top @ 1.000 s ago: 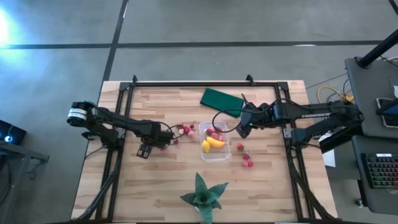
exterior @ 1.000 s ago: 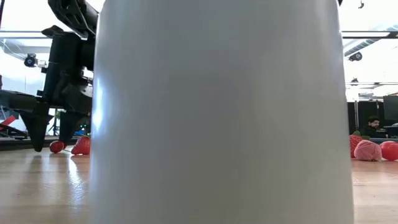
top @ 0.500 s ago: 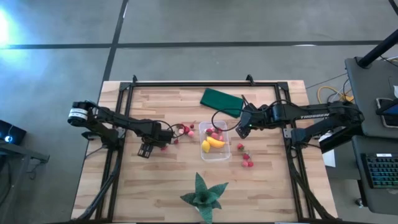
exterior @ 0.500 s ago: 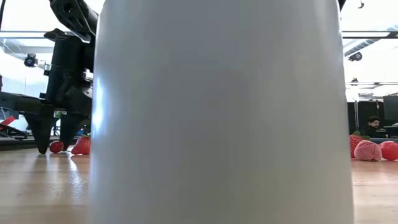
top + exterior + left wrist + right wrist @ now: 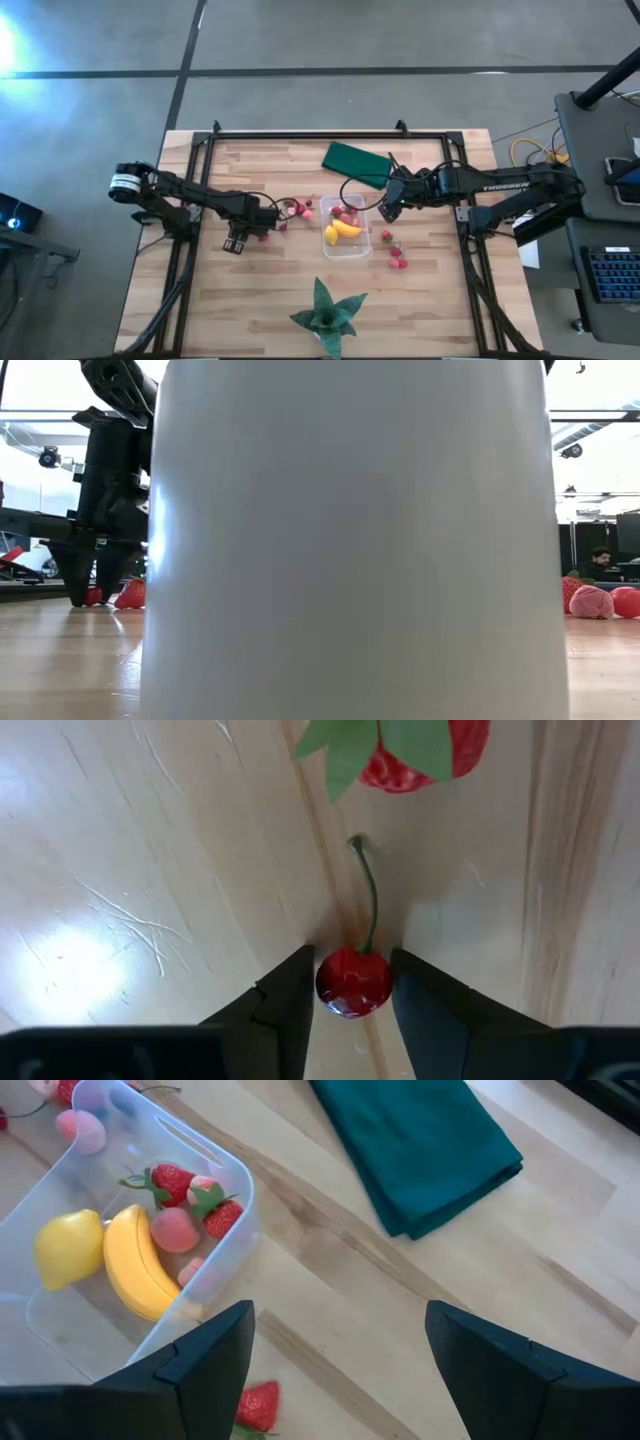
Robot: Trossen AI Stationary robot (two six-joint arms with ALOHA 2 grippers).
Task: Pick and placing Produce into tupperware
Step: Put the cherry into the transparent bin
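Note:
My left gripper (image 5: pixel 266 231) stands left of the tupperware with its fingers down at the table, shut on a red cherry (image 5: pixel 353 982). A strawberry (image 5: pixel 425 750) lies just beyond the cherry's stem. The clear tupperware (image 5: pixel 346 226) holds a banana (image 5: pixel 135 1275), a lemon (image 5: pixel 68 1248), strawberries and pink pieces. My right gripper (image 5: pixel 340 1380) hangs open above the table just right of the tub, touching nothing. More red pieces (image 5: pixel 393 252) lie on the table right of the tub. My left gripper pinches the cherry's round red body (image 5: pixel 340 988) between its two fingers (image 5: pixel 290 1000), one on each side, coming from above and pointing down. The cherry sits on the table. Its green stem (image 5: pixel 370 895) lies flat, pointing away from the fingers.
A folded dark green cloth (image 5: pixel 357 163) lies at the far side, and a green star-shaped leafy object (image 5: pixel 327 313) at the near edge. Pink and red pieces (image 5: pixel 298 209) lie between my left gripper and the tub. A large white object (image 5: pixel 350 540) blocks most of the low view.
In the low view, my left gripper's fingers have drawn together around the small red fruit on the table and shifted slightly toward the strawberry beside it. The right arm has kept still.

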